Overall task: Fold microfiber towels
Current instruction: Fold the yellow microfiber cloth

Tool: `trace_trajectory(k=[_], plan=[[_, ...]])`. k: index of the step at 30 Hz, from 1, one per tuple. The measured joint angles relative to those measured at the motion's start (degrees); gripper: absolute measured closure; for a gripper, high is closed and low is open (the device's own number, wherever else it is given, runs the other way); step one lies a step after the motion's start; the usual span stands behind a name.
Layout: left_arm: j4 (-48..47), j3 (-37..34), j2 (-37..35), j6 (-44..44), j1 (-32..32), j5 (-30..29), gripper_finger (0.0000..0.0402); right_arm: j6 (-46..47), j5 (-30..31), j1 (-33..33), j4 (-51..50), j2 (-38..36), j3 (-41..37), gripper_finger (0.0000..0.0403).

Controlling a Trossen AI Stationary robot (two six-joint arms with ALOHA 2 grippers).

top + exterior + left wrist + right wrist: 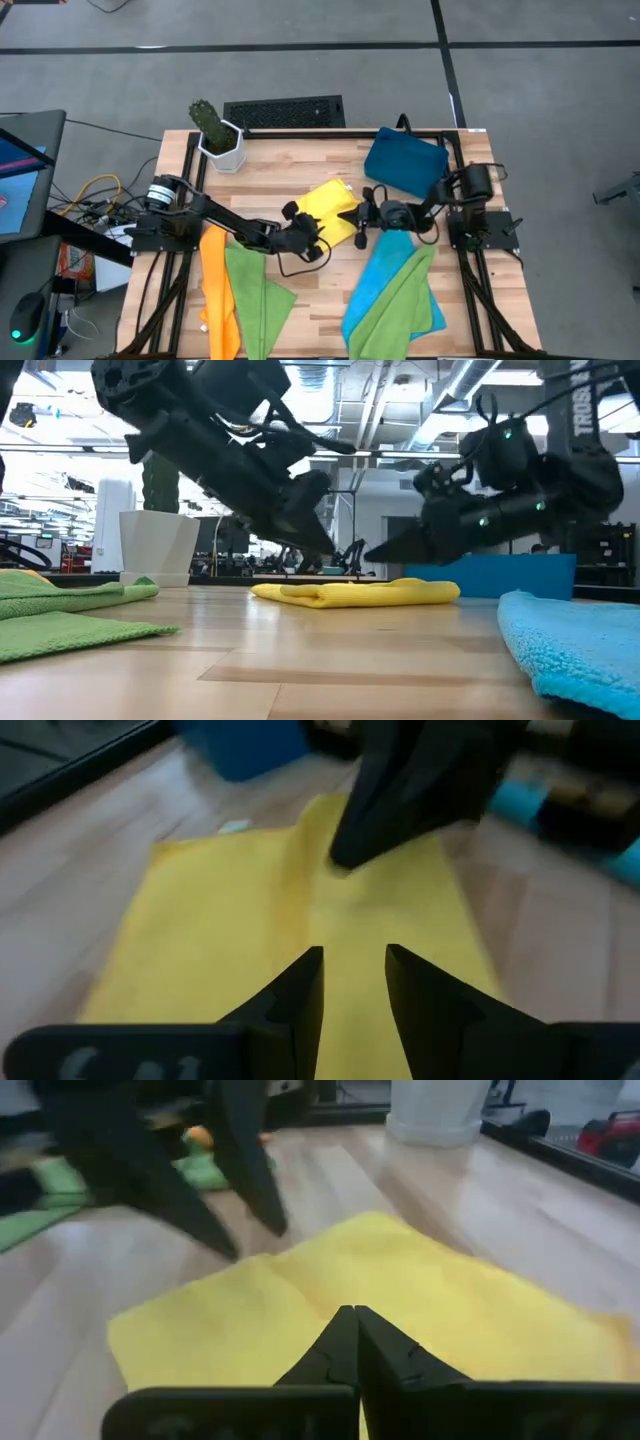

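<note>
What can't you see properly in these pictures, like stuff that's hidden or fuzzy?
- Yellow towel: in the high view both arms cover its near edge, so its full shape is hidden.
- Orange towel: the high view's bottom edge cuts it off.
- Right pincer: blurred in the left wrist view; whether it touches the cloth is unclear.
- Blue tray: in the low view the arm and yellow towel hide part of it.

Closed right tool (355, 1342) above folded yellow towel (400, 1290).

Orange towel (218, 290) and both green towels (262, 295) run off the high view's edge.
</note>
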Motion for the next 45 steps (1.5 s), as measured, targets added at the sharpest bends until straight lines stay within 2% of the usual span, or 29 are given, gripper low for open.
trace_trajectory(k=[4,10,14,19,23,28,34,37,40,45], plan=[[3.3,0.0,4.9,-0.3,-0.5,0.0,0.0299,1.0,3.3,-0.1,2.3,6.4,0.8,0.0381],[3.1,0.1,8.2,-5.3,-0.5,1.1,0.0299,3.8,6.2,-0.1,5.0,9.7,0.6,0.0388],[1.9,0.2,8.5,-6.7,-0.7,1.0,0.0299,3.6,6.3,0.5,5.7,8.3,-0.4,0.0378],[1.7,0.2,8.5,-6.7,-0.9,1.2,0.0299,0.0,11.6,0.3,9.8,3.2,-3.1,0.0385],[1.5,0.1,8.5,-6.6,-1.6,1.1,0.0299,-0.4,11.9,-1.6,8.6,3.5,-3.1,0.0387],[0.4,0.2,8.5,-6.0,-2.4,0.9,0.0299,1.5,11.5,-1.6,7.7,9.3,-0.2,0.0375],[-2.1,0.2,8.5,-5.9,-3.5,0.6,0.0299,4.0,12.8,-1.5,14.0,14.8,0.1,0.0387],[-3.2,0.2,8.4,-5.6,-4.0,0.5,0.0299,4.0,12.8,-0.7,16.2,14.5,-1.3,0.0389],[-4.4,0.1,7.5,-5.4,-4.3,0.8,0.0299,3.5,13.3,0.4,14.1,10.4,-2.6,0.0381],[-7.2,-0.3,2.1,-1.3,-4.3,3.4,0.0299,2.4,13.3,3.3,15.1,5.8,-4.0,0.0377]])
